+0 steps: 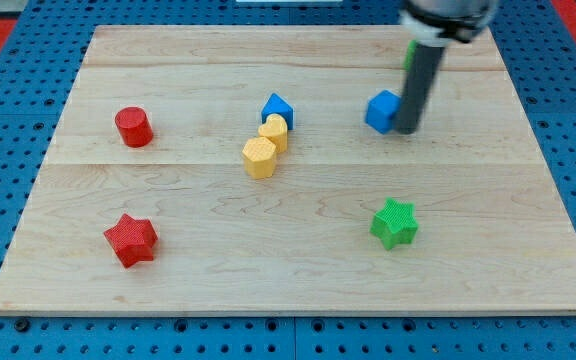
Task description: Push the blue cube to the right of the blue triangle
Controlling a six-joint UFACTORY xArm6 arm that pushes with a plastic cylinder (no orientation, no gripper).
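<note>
The blue cube (pixel 381 110) lies on the wooden board (pixel 298 270) at the upper right of centre. The blue triangle (pixel 277 108) lies to the cube's left, near the board's middle, a clear gap between them. My tip (pixel 407 129) is at the cube's right side, touching or almost touching it. The dark rod rises from there to the view's top.
Two yellow blocks (pixel 273 132) (pixel 259 157) sit just below the blue triangle, touching each other. A red cylinder (pixel 133 127) is at the left, a red star (pixel 130 240) at the lower left, a green star (pixel 395 223) at the lower right. A green block (pixel 408 52) shows partly behind the rod.
</note>
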